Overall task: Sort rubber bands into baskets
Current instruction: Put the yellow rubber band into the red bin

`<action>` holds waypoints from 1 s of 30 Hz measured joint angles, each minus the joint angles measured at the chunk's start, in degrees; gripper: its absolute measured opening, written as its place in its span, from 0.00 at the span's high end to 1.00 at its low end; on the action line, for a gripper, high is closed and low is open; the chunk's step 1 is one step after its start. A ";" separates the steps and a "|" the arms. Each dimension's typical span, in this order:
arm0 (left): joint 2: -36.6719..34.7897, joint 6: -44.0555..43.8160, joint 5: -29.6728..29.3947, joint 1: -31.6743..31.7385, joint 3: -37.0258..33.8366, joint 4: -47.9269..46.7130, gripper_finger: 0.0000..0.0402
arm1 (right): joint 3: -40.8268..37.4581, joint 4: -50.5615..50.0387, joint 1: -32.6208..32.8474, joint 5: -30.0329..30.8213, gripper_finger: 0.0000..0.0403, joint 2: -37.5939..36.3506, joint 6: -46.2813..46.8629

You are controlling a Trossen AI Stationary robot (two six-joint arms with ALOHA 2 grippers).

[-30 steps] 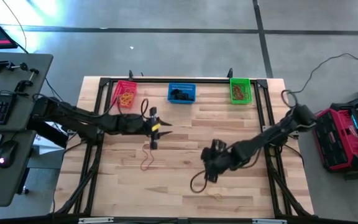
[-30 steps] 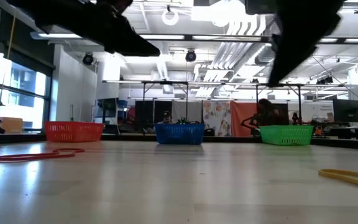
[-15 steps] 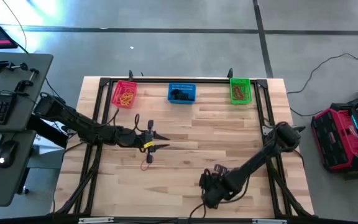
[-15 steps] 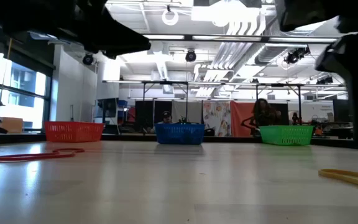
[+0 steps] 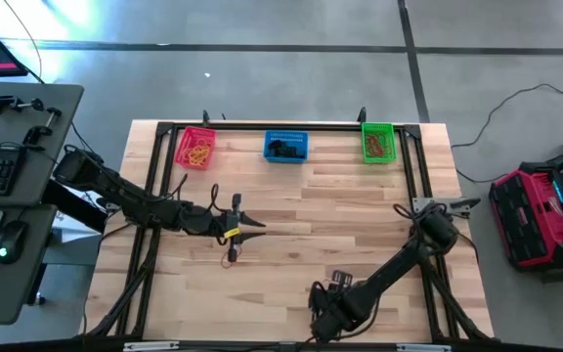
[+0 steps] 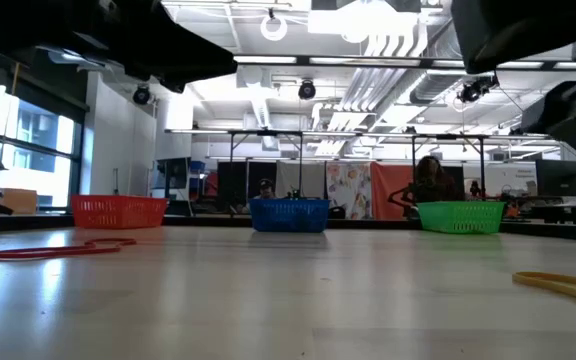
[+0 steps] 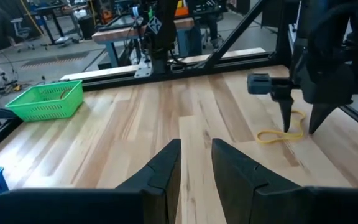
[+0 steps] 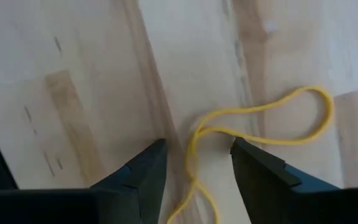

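My right jaws [image 8: 194, 171] stand open, empty, straddling a thin yellow rubber loop [image 8: 260, 127] lying limp on the pale wooden tabletop [image 5: 360, 215] near its front edge, so one squeeze should catch it. My left jaws [image 7: 196, 158] hang narrowly parted, empty, above a thin red band [image 5: 231, 256] left of centre. The three plastic mesh baskets [image 5: 285, 146] line the far edge.

The high view looked straight down on the whole table [image 5: 360, 215]. The low view sat at tabletop height, facing the far baskets [image 6: 289, 214]. The left wrist view looked across toward the right gripper [image 7: 300, 127]; the right wrist view hung close above a yellow band [image 8: 260, 127], which both shared.
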 joint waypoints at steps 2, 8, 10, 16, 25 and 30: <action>0.00 0.00 0.00 0.00 0.00 -0.04 0.80 | 0.73 -0.08 0.00 -0.45 0.59 0.59 -0.45; 0.00 -0.44 0.00 0.00 0.00 -0.10 0.80 | 0.99 -0.29 -0.02 -1.21 0.81 0.80 -0.71; 0.00 -0.44 0.01 0.00 0.00 -0.11 0.80 | 0.99 -0.20 -0.15 -2.03 0.93 0.82 -1.80; 0.00 0.94 0.07 0.02 0.00 -0.13 0.80 | 0.84 -1.48 -0.52 -1.30 0.98 0.26 -6.05; -0.04 2.09 1.89 0.04 0.01 -0.09 0.80 | 0.75 -2.52 -2.11 11.67 1.00 -6.03 -10.93; -0.04 0.87 3.17 -0.28 0.00 -0.04 0.80 | 0.75 -2.99 -4.12 21.40 1.00 -9.10 -14.20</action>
